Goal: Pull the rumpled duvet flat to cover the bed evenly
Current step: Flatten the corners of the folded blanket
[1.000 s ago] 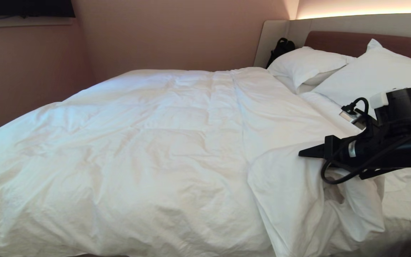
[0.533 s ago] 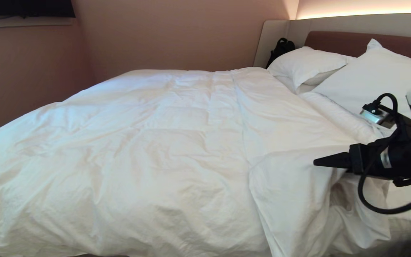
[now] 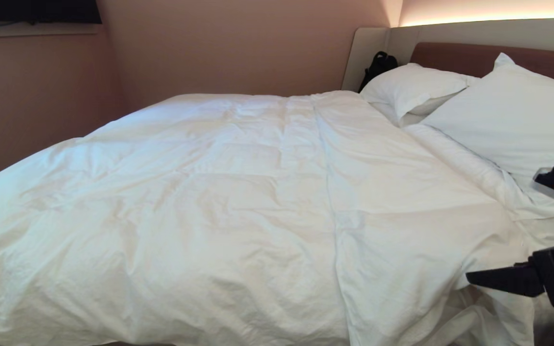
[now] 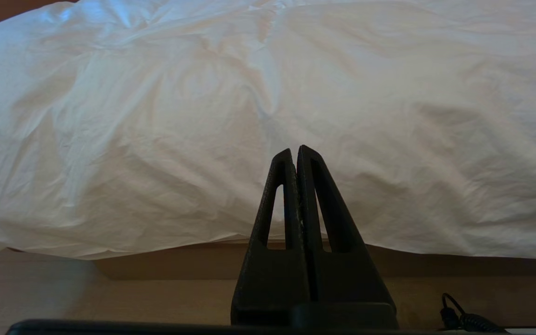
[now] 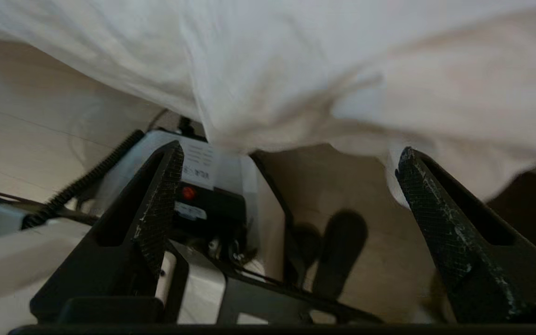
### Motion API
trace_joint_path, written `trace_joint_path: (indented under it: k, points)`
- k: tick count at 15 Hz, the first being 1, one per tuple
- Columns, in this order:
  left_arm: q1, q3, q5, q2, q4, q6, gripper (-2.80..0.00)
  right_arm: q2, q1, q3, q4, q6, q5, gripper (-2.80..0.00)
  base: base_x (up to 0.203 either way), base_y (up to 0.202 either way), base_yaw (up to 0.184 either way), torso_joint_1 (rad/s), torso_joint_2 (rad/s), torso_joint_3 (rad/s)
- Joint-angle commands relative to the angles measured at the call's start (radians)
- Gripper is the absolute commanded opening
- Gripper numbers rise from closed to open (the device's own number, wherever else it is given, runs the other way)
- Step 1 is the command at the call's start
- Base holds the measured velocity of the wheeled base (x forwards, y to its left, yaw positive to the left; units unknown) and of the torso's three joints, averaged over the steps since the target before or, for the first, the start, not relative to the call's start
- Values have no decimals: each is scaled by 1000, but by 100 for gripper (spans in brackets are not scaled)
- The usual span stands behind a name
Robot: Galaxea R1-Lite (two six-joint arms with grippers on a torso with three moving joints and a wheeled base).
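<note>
duvet [image 3: 238, 202] lies spread over most of the bed [image 3: 479, 55], smooth across the middle with light creases, top hem up against the pillows [image 3: 508, 110]. the near right corner is the one spot not flat, i read a bunched fold hanging off the bed edge there. my right claw [image 3: 491, 279] sits low at the right edge of the head view beside that corner, pointing in toward the cloth. in its wrist view the fingers [image 5: 440, 218] stand wide apart with nothing between them, the hanging duvet edge [image 5: 324, 93] just above and ahead, not touching as far as i can tell. i judge the claw is free of the cloth and placed to either regrip that corner or leave it. left claw [image 4: 296, 153] is parked low in front of the bed's near side, fingers pressed together, empty, hem of the duvet [image 4: 156, 186] draped ahead of it above the base. it plays no part here.

surface: soft, puffy, cloth will slide and bunch when tugged. room: pinkish wall [image 3: 238, 43] on the far side, padded headboard with a light strip above, a black bag [image 3: 378, 65] in the corner by the headboard, pale wood floor [image 5: 26, 135] under the overhang. part of the robot base with a coiled cable [image 5: 86, 179] shows below the right claw.
</note>
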Motion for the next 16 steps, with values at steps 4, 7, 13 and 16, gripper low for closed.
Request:
trace_joint_path:
  k: [4, 7, 13, 16]
  points:
    - [0, 0, 0, 0, 0, 0, -280, -151, -4, 119, 116, -2, -275, -280, 0, 0, 0, 0, 0, 0]
    - [0, 0, 0, 0, 0, 0, -280, -167, -30, 234, 108, -18, -315, -280, 0, 0, 0, 0, 0, 0]
    - [0, 0, 0, 0, 0, 0, -280, -152, -49, 509, -368, -139, -320, -280, 0, 0, 0, 0, 0, 0]
    - [0, 0, 0, 0, 0, 0, -280, -82, -64, 546, -464, -157, -320, -280, 0, 0, 0, 0, 0, 0]
